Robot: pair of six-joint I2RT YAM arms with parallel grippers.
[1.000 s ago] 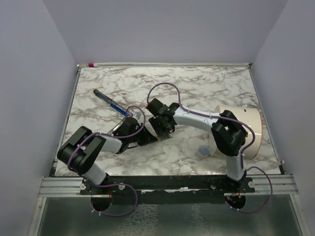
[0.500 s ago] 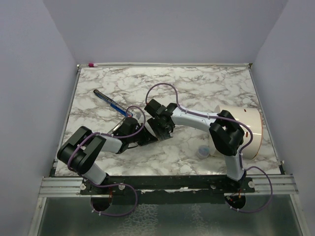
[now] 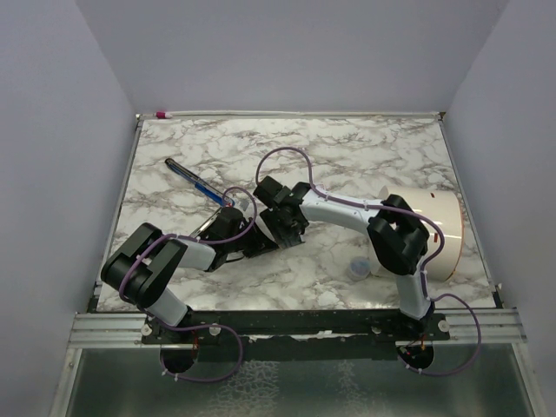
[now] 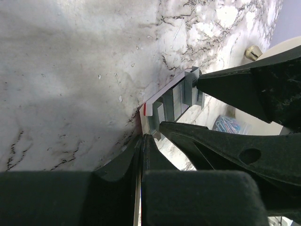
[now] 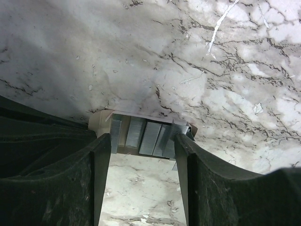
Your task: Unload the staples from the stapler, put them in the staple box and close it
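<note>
Stapler [image 3: 196, 182]: long, slim, black with blue trim, lying flat on the marble-patterned table [image 3: 373, 156] left of centre. Its long axis runs diagonally from far left towards near centre, the near end just beside my left wrist's purple cable, and it lies apart from both grippers. Staples [image 5: 146, 137]: short grey metal strips, ribbed and dully shining, set side by side in a small shallow box [image 5: 98, 123] of pale card with a red mark at one corner. The row runs across between my right fingers, and a bare gap of card shows between two strips. My right gripper [image 5: 143, 139] stands parted over the box, one black finger against each outer strip, the row not squeezed together. My left gripper [image 4: 142, 140] has its fingers drawn to a thin slit at the box's red-marked corner, seemingly pinching the card edge. The two grippers meet near the table's centre. A big white cylindrical tub [image 3: 439, 221] sits at the right edge
</note>
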